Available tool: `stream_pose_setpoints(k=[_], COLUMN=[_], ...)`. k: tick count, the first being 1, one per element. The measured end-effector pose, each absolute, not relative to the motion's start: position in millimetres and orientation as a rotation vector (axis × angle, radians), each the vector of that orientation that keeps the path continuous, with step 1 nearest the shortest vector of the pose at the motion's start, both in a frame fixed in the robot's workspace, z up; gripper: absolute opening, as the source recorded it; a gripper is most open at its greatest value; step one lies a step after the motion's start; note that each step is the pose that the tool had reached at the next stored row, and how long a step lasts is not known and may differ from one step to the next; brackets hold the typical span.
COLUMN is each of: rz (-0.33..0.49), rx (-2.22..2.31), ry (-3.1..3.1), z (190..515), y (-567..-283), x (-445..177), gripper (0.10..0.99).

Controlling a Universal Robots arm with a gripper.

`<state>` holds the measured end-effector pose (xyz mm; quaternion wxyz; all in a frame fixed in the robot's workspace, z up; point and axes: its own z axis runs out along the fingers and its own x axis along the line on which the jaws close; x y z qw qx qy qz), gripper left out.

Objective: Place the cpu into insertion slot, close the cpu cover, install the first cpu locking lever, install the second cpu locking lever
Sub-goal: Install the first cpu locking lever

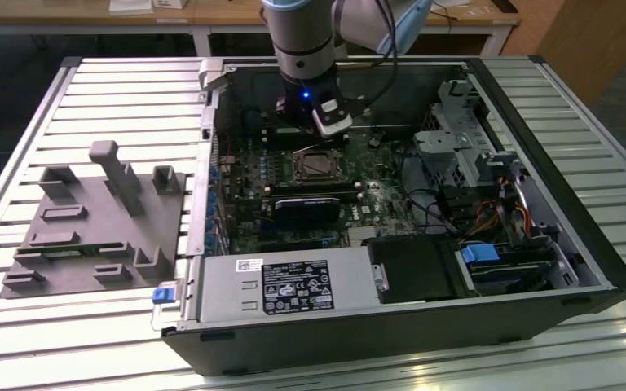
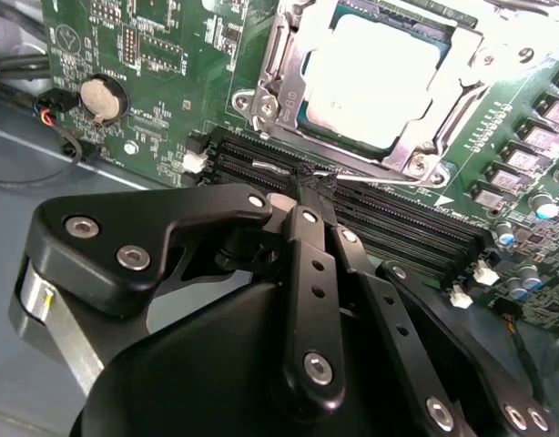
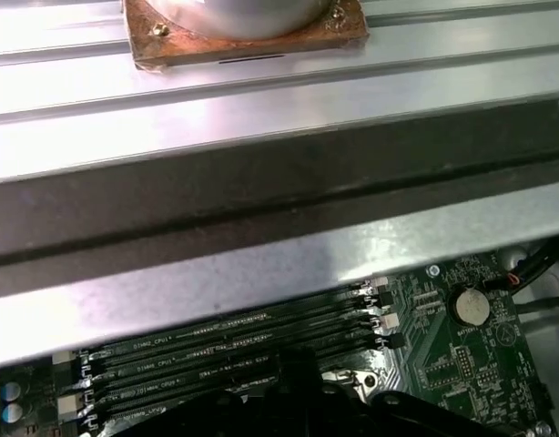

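– silvery cpu (image 2: 370,80), where is it?
– seated in the insertion slot (image 2: 281,45), cpu cover (image 2: 402,146) down over it.
– and the tool (image 2: 307,182)?
– closed up, its tip at the wire lever (image 2: 380,178) by the memory slots (image 2: 398,228).

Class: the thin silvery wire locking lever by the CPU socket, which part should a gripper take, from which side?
Likely the lever's free end, over the long black memory slots: it stands clear of the silvery metal cover frame, its other end pinned at that frame's corner. Come from the slots' side, where the black gripper sits.
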<state>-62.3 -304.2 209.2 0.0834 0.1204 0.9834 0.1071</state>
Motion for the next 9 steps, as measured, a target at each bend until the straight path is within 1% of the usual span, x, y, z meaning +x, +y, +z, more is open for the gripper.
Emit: stream_pose_setpoints(k=[9], rz=[0.306], rx=[0.420], ry=[2.919], z=[207.1], y=[-300.4], x=[-63.4], gripper=[0.102])
